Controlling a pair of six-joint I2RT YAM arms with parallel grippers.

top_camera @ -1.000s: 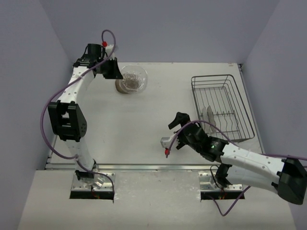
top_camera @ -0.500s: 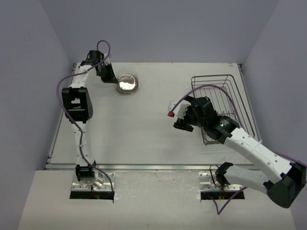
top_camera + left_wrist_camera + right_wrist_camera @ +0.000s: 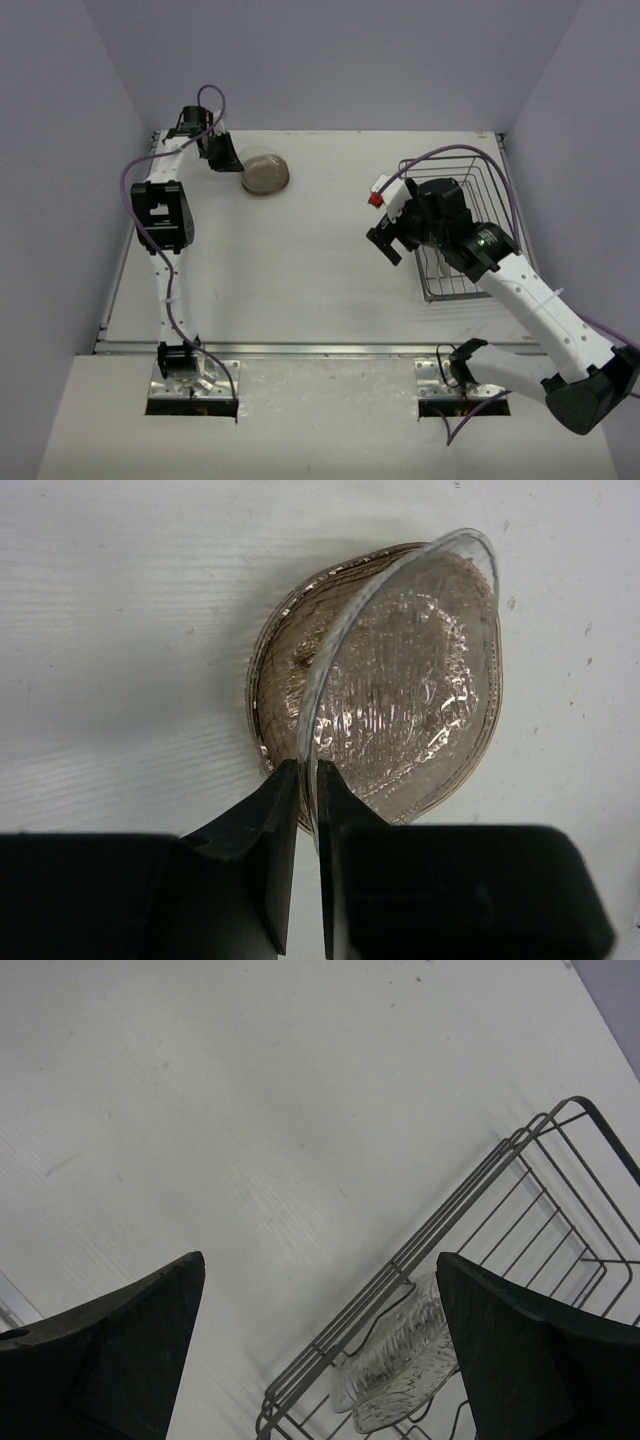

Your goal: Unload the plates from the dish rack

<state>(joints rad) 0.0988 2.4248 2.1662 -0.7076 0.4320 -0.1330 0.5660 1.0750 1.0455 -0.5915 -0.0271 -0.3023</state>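
Note:
My left gripper (image 3: 308, 780) is shut on the near rim of a translucent clear plate (image 3: 410, 680). It holds the plate tilted over a tan-beige plate (image 3: 275, 680) that lies on the table. In the top view this pair (image 3: 265, 175) sits left of centre, beside the left gripper (image 3: 228, 157). My right gripper (image 3: 318, 1257) is open and empty above the table, just left of the dish rack (image 3: 470, 1195). Two clear plates (image 3: 400, 1360) stand upright inside the rack's near corner. In the top view the right gripper (image 3: 388, 240) hovers at the left side of the rack (image 3: 475, 165).
The rack stands near the table's right edge, close to the right wall. The right arm covers the rack's near half in the top view. Purple cables loop over both arms.
The left gripper has lowered the clear plate down onto the tan plate. The right arm has risen a little at the rack's left side.

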